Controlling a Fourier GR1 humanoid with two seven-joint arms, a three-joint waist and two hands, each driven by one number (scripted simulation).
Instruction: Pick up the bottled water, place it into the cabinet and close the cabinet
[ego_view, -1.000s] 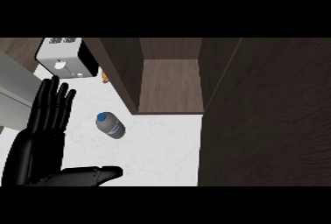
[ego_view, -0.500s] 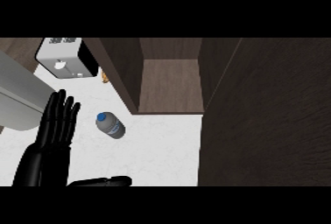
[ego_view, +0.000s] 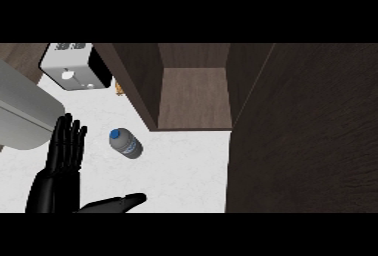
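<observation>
The clear blue-capped water bottle (ego_view: 125, 143) stood on the white counter (ego_view: 184, 170) before the open dark wooden cabinet (ego_view: 192, 95). The black left hand (ego_view: 65, 150), fingers straight, stood beside it untouching; the right hand (ego_view: 114, 202) was out of view.

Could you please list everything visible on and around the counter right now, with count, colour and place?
bottled water: one, clear with a blue cap, standing on the counter left of the cabinet.
cabinet: one, dark brown, open, upper centre, shelf bare.
cabinet door: one, dark brown, swung open at right.
toaster: one, white and black, upper left.
small orange item: one, beside the toaster; too small to identify.
counter: one, white.
left hand: one, black, open, left of the bottle.
</observation>
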